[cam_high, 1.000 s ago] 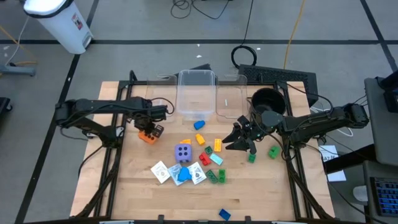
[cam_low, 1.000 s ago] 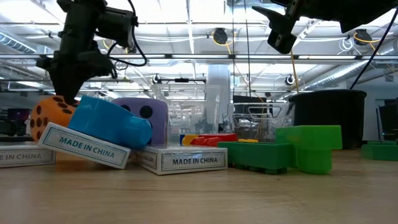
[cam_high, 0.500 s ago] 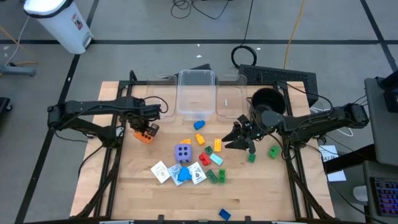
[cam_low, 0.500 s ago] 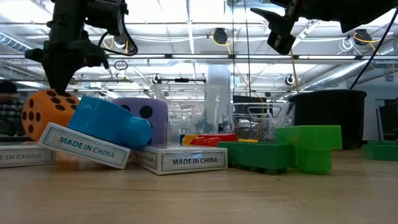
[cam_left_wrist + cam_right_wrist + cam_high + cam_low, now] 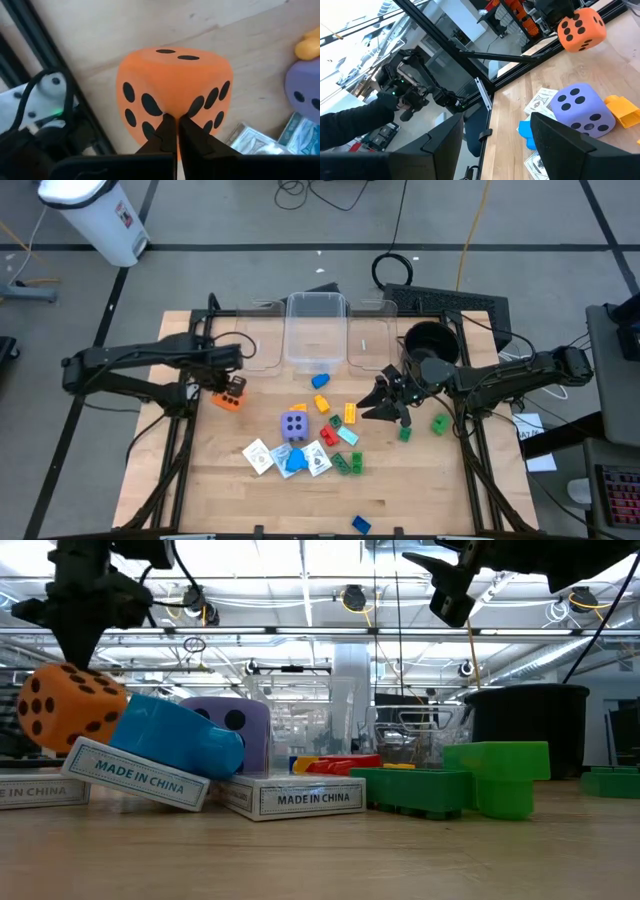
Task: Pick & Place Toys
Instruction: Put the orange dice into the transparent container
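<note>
At the left of the overhead picture, the left gripper has its fingers pinched together into an orange foam die with black dots, held just above the wooden table. Right of centre, the right gripper hovers with fingers apart, empty, over scattered plastic bricks. A purple foam die sits at centre beside white playing cards.
</note>
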`<action>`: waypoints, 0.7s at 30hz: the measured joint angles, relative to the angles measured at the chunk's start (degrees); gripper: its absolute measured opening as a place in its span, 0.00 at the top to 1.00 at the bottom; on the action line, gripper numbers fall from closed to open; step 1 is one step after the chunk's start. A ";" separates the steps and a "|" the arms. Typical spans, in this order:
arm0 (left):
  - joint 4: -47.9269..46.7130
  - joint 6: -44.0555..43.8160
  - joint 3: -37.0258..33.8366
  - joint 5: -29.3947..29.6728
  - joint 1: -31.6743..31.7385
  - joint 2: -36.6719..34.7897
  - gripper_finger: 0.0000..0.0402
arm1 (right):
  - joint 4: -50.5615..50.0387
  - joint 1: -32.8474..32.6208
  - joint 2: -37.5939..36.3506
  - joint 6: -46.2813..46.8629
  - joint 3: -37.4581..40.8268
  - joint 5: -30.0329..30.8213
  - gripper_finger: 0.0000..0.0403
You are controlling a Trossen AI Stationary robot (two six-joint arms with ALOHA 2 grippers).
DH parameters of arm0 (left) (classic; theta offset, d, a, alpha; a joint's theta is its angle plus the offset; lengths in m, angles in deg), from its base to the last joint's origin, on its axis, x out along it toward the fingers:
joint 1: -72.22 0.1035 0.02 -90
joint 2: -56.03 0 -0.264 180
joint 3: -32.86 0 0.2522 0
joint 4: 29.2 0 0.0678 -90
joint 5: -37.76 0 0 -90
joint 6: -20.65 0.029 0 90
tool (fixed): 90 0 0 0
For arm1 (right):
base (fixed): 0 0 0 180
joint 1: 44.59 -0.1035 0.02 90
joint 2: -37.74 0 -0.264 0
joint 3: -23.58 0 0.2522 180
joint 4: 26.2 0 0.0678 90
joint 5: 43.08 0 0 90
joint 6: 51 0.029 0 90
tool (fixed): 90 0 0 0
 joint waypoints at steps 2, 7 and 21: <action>0.18 -1.27 0.02 -0.07 -0.65 -1.26 0.99 | 0.22 0.00 0.00 -0.03 0.00 0.00 0.44; 0.48 -4.10 0.02 -0.03 -2.27 -3.70 0.99 | 0.32 0.00 0.00 -0.87 0.00 0.26 0.44; 12.07 -8.44 0.02 2.37 -5.06 -7.56 0.99 | 0.91 0.04 0.00 -1.06 0.00 1.53 0.44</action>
